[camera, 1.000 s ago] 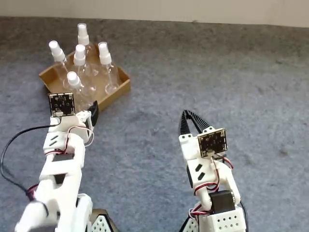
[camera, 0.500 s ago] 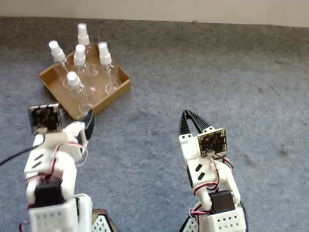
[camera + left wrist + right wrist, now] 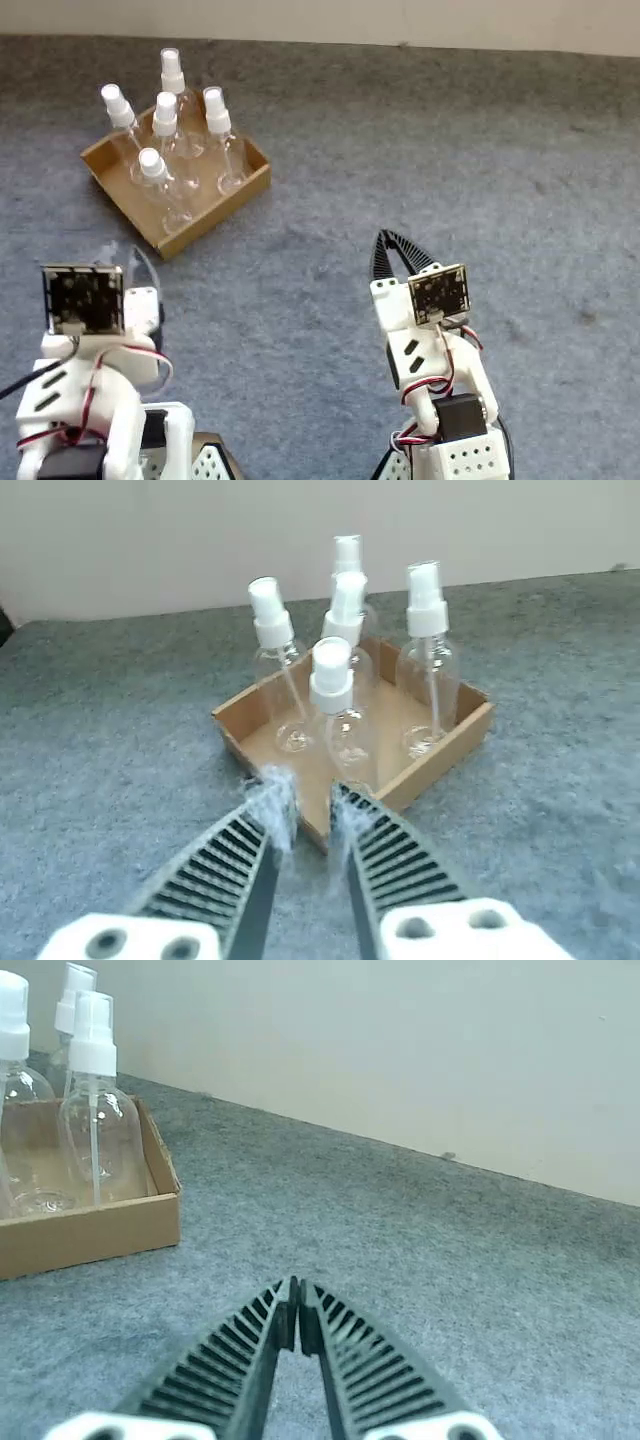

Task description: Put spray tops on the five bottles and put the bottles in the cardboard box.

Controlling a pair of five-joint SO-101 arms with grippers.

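Note:
Several clear bottles (image 3: 165,125) with white spray tops stand upright inside the shallow cardboard box (image 3: 215,210) at the far left of the grey carpet. My left gripper (image 3: 135,262) is on the near side of the box, apart from it, its fingers a little open and holding nothing. In the left wrist view the gripper (image 3: 308,798) points at the box (image 3: 450,742) and the bottles (image 3: 335,685). My right gripper (image 3: 385,240) rests over bare carpet in the middle, shut and empty. From the right wrist, the gripper (image 3: 297,1295) has the box (image 3: 90,1230) and a bottle (image 3: 95,1110) off to one side.
Grey carpet (image 3: 450,150) covers the whole table, with open room to the right of the box and around the right arm. A pale wall (image 3: 400,1050) runs along the far edge.
My left arm has drawn back from the box's near corner toward the table's near edge. The right arm and the bottles have kept still.

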